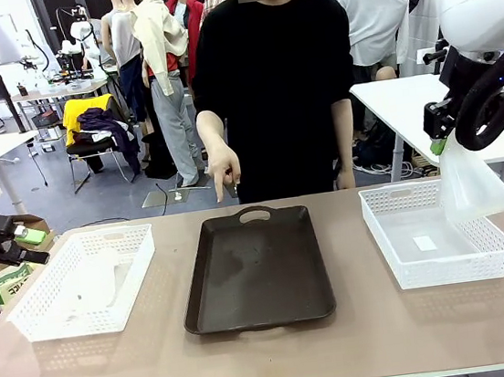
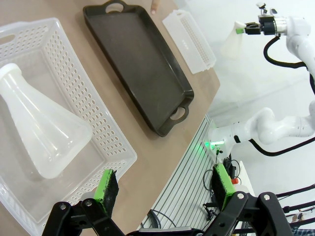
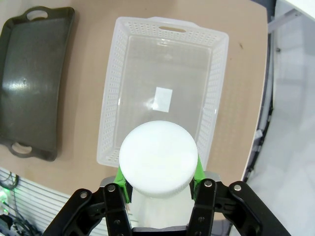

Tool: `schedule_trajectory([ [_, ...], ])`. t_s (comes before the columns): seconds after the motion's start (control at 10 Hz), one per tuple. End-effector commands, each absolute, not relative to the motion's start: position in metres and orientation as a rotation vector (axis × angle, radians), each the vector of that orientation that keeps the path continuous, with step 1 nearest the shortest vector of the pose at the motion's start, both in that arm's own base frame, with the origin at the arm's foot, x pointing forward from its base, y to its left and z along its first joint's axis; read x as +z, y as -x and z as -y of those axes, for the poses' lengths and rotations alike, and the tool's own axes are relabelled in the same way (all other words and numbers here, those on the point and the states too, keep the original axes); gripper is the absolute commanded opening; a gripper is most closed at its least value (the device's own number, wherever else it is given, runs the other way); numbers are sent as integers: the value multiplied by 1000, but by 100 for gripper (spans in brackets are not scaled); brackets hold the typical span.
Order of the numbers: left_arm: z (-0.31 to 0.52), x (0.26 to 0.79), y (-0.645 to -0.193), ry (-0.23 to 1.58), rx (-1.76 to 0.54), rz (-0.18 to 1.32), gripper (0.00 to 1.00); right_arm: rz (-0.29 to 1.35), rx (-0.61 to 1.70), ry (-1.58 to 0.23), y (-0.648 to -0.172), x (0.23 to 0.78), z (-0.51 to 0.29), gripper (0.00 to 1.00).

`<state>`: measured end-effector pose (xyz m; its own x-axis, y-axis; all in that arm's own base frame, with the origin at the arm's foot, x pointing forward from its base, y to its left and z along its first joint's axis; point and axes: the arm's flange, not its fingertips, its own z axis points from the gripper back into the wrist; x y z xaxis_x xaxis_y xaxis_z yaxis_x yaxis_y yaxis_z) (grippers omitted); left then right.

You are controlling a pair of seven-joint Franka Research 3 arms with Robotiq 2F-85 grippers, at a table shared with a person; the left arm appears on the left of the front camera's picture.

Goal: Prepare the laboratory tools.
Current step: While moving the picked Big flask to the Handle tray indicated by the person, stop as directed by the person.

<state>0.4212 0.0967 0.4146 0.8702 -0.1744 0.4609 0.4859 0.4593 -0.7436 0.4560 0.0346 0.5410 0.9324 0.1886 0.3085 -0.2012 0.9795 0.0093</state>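
A translucent frosted-white conical flask (image 3: pixel 157 157) is clamped by the right claw (image 3: pixel 160 176). Its green pads (image 3: pixel 122 181) are pressed against the flask from both sides. In the front view the flask is seen hanging tilted under that claw, wide end down and clear of the table. Directly beneath the right claw, and stretching away past its fingertips, a white perforated plastic basket (image 3: pixel 216 73) is set on the light brown table top (image 3: pixel 88 162). A small white label (image 3: pixel 162 98) is stuck to the basket's floor. Off to one side of this claw, apart from the basket, a dark brown rectangular tray with cut-out handles (image 3: pixel 34 73) is laid flat. The left claw (image 2: pixel 165 189) is spread wide, with nothing between its green-padded fingers (image 2: pixel 106 189). Ahead of it and off to one side, a second frosted-white conical flask (image 2: pixel 39 132) is lying on its side inside another white perforated basket (image 2: pixel 123 147). Its neck is turned away from the claw. The dark tray is found beyond that basket, farther from the left claw. At the tray's far rim, well apart from both claws, a person's hand (image 1: pixel 222 169) is held with one finger pointing down.
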Motion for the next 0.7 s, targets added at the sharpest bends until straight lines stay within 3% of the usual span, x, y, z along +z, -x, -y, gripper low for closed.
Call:
schedule_trajectory([
  [0.0, -98, 416, -420, 1020, -421, 344, 100, 314, 196, -38, -458, 543, -34, 0],
  [0.6, -98, 416, -420, 1020, -421, 344, 100, 314, 196, -38, -458, 543, -34, 0],
])
